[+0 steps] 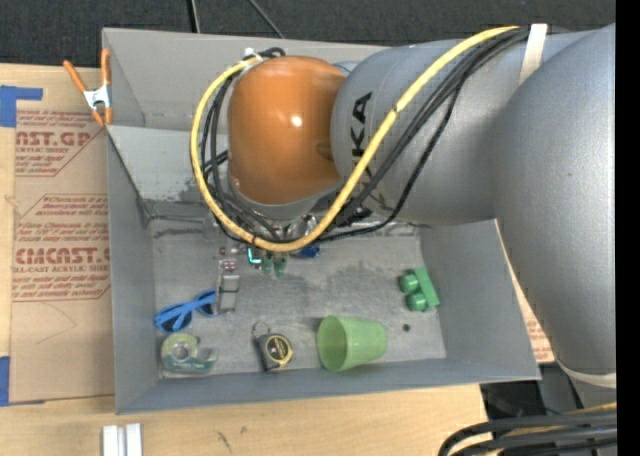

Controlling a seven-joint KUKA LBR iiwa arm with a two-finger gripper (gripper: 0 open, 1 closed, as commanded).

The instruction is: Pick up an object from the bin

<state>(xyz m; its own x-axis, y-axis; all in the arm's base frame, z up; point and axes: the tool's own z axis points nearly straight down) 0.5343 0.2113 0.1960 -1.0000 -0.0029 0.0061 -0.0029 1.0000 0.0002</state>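
Observation:
A grey metal part of my gripper sticks out under the arm's wrist, low over the bin floor left of centre. Blue sunglasses lie just to its lower left, one end close to it; I cannot tell whether they touch. Nothing shows held in the gripper. A small black and yellow tape measure lies near the front wall, below and to the right of the gripper. A clear tape dispenser with green tape sits in the front left corner.
A light green plastic cup lies on its side at the front middle. A green toy block lies at the right. The arm and its orange cover with looped cables hide the back half of the bin.

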